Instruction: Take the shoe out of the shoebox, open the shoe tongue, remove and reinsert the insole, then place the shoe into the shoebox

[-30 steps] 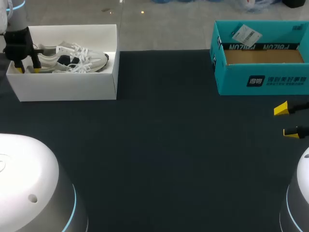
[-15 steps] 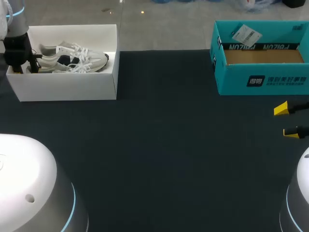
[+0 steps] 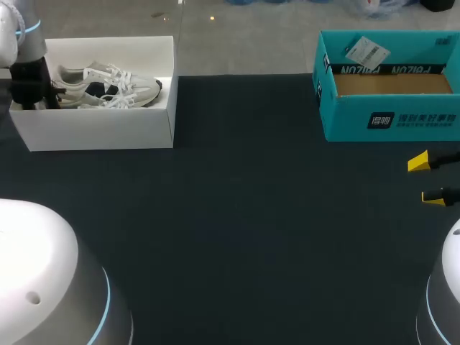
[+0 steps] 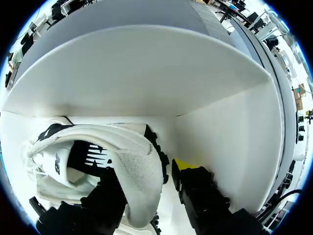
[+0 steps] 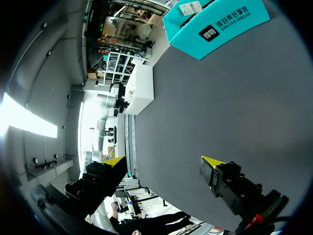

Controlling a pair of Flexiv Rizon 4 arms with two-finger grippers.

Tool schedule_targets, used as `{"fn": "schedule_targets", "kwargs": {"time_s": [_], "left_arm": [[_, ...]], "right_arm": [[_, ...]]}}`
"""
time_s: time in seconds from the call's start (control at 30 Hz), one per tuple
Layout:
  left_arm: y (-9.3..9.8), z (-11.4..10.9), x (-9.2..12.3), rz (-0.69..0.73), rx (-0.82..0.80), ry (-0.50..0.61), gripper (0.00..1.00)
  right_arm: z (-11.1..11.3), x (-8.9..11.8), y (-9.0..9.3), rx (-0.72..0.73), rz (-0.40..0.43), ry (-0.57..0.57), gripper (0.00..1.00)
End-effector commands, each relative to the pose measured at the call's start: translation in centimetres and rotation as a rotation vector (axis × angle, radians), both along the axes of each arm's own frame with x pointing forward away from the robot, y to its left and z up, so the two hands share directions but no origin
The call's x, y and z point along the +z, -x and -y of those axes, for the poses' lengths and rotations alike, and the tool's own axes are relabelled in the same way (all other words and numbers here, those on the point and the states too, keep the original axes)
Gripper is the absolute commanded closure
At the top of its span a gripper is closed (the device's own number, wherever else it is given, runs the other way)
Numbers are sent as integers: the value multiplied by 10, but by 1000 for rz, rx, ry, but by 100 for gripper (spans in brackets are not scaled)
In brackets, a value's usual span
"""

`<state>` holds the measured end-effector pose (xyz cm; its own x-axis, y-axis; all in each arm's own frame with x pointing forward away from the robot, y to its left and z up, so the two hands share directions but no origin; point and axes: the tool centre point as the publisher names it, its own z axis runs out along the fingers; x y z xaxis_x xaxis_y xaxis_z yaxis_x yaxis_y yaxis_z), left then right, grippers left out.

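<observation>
1. Left gripper [image 4: 146, 174]: down inside the white box [image 3: 100, 129], fingers apparently spread astride the heel of the shoe [image 3: 108, 90], not yet clamped.
2. Shoe: lay in that box, close to its walls; every step remained.
3. Table [image 3: 251, 215]: wide stretch between the boxes, room to work.
4. Teal box [image 3: 388, 115]: open-topped, far right.
5. Right gripper [image 3: 425, 179]: parted, holding nothing, near the table's right edge.

The left end effector [image 3: 32, 99] is down in the shoebox [image 3: 100, 131] (at the shoe [image 3: 108, 88] heel).
</observation>
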<state>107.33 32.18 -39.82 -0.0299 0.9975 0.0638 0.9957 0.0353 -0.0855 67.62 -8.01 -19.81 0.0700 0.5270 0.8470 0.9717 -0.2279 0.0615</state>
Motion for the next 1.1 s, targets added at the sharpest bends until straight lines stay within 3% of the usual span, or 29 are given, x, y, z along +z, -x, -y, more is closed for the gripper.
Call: {"fn": "schedule_targets", "kwargs": {"time_s": [0.03, 0.1, 0.33, 0.77, 1.1], "left_arm": [[-7, -1, -4, -16, -1, 0, 75], [-7, -1, -5, -18, -3, -2, 100], [-3, 1, 8, -15, -31, -13, 100], [12, 16, 88, -29, -186, -28, 100], [19, 25, 135, 36, -167, -4, 100]], "right_arm": [[0, 0, 2, -2, -1, 3, 0], [0, 0, 2, -2, -1, 3, 0], [0, 0, 2, -2, -1, 3, 0], [0, 0, 2, -2, -1, 3, 0], [0, 0, 2, -2, -1, 3, 0]]}}
